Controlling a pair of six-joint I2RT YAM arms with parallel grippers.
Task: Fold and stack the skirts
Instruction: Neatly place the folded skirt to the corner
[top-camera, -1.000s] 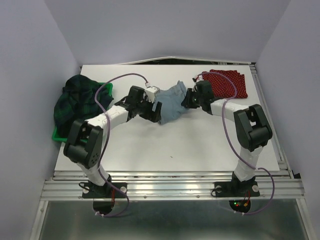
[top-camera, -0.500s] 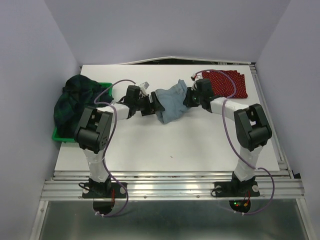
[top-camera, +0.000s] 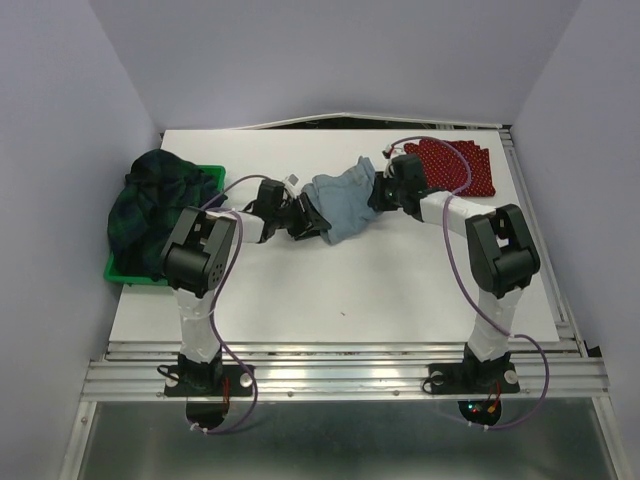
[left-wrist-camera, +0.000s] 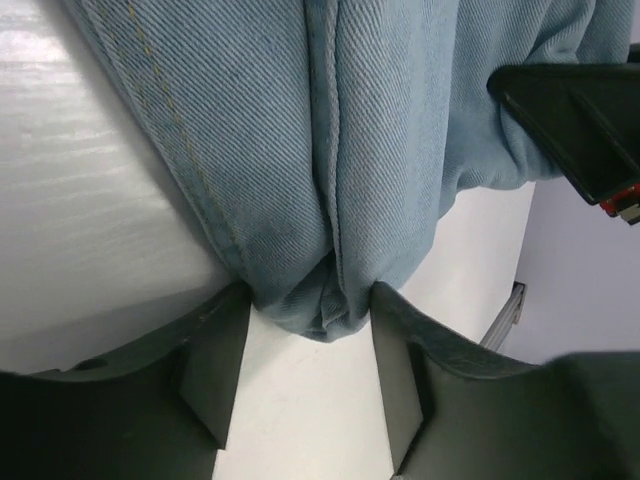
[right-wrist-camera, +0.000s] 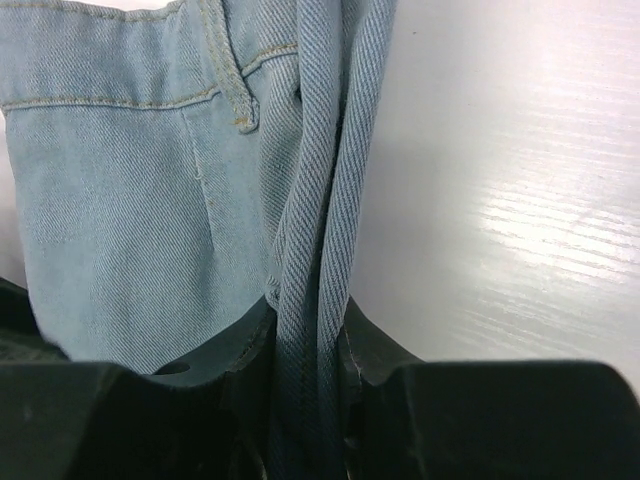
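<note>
- Mid-table, toward the far side: denim skirt sits bunched between both arms.
- Right gripper narrow, pinching a folded edge.
- Left gripper astride the hem; I cannot tell if it bites.
- Risk: pulling on a weak left hold drops the hem and crumples my fold.

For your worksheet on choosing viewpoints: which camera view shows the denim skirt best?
The top view: the whole denim skirt shows, bunched up. The left wrist view shows only a close-up fold; the right wrist view, just the waistband and a doubled edge.
</note>
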